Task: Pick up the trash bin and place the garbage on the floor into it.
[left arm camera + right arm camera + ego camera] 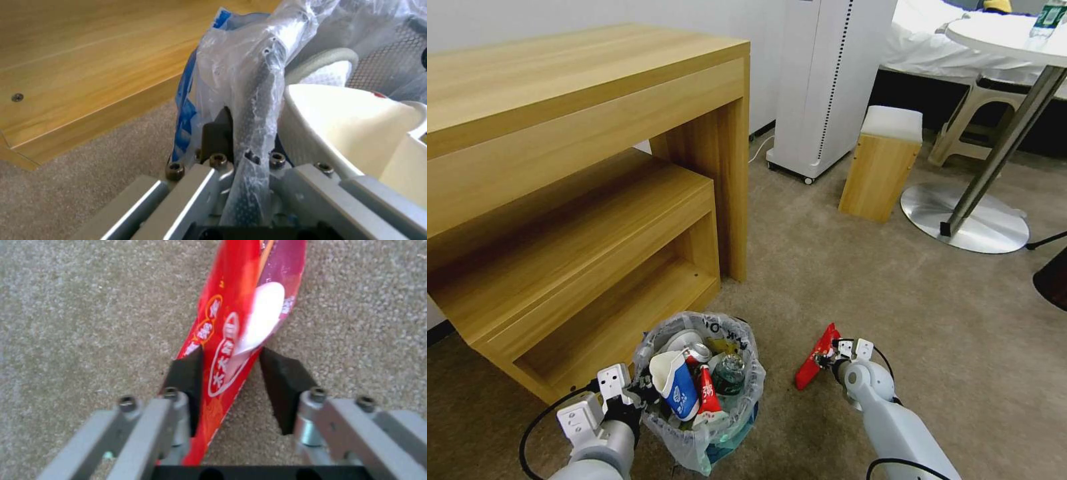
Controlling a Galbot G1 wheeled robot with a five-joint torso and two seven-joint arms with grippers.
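So from the head view you get the whole layout: the trash bin point(700, 390) sits on the beige carpet point(894, 287) right by the corner of the wooden bench point(580, 267), stuffed with a blue-white paper cup point(677, 387), a crushed can point(698, 352), a plastic bottle point(730, 373) and a red wrapper point(707, 393). The left wrist view shows what that one can't: the left gripper point(242, 146) is clamped on the bin's rim, bag liner point(249, 83) squeezed between the pads, blue part of the bag just visible outside the rim, and the white inside of the cup right next to it. There's black lettering on the liner near the far rim in the head view, but I can't make out what it says. The right wrist view is the close-up of the second red wrapper point(236, 326) lying on the carpet to the right of the bin. It has white Chinese characters in oval badges, not sharp enough for me to read. The right gripper point(231, 373) straddles it, jaws narrow; one black pad point(186, 380) touches the wrapper's edge, the other sits just beside it with a sliver of carpet showing, so not pinched.
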